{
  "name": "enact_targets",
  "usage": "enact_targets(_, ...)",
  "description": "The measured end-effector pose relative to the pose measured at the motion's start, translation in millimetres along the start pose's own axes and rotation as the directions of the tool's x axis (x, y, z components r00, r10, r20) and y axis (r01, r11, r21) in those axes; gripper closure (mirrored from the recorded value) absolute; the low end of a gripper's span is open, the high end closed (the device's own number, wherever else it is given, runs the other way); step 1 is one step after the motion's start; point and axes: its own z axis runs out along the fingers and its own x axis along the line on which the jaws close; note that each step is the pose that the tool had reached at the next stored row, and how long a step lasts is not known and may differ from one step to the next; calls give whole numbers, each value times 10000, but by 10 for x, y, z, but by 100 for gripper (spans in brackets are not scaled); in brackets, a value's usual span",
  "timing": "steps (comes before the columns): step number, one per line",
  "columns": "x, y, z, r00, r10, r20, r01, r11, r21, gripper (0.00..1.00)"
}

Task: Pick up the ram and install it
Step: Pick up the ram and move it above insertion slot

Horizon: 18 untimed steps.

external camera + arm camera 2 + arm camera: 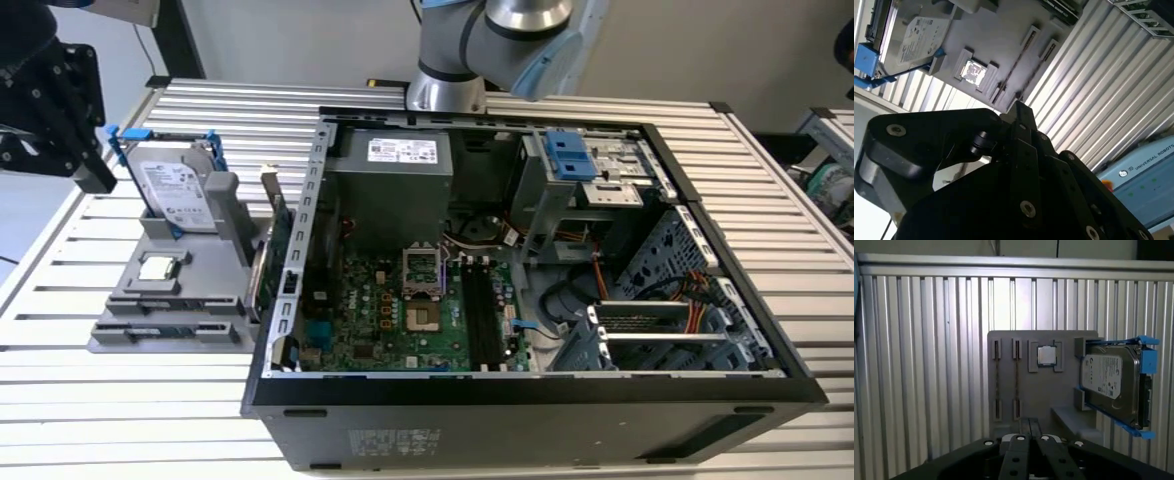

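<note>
We see the black gripper point(1029, 423) with its two fingers drawn close together and nothing between them. It hangs in the air over a gray holder point(1054, 390), well apart from it. In the second wrist view the same gripper point(1021, 108) comes to a narrow point above the holder.

The ram point(1016, 381) stands on its long edge in a slot of that holder, so we see it as a thin dark strip. A second matching strip point(996, 380) stands in the neighbouring slot, just beside it. A small square silver chip point(1046, 355) lies in a pocket of the holder beside the strips. Beyond the chip, a silver hard drive point(1109, 382) with blue rails stands propped up.

In the exterior view the holder point(134, 300) sits on a ribbed metal table point(107, 400), on the exterior view's left of an open computer case point(534, 410). The black memory slots point(483, 310) on the green board inside the case look unfilled.

We judge the ram to be light, stiff and thin, and fragile at its chips. Its contact edge, we judge, is down inside the slot. The safest hold seems to be across its thickness, near the middle of the exposed upper edge. The fingers would press on the two flat faces, and the pull should be straight so the stick does not bend or jam.
</note>
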Motion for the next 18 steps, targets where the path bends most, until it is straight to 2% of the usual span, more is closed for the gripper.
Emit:
enact_targets(6, 1, 0, 13, 9975, -711, 7, 711, 9975, -59, 100)
enact_targets(13, 1, 0, 13, 9971, -763, 8, 763, 9971, -65, 100)
enact_targets(14, 0, 0, 12, 9970, -769, 6, 769, 9970, -67, 0)
enact_targets(18, 0, 0, 13, 9968, -796, 7, 796, 9968, -68, 0)
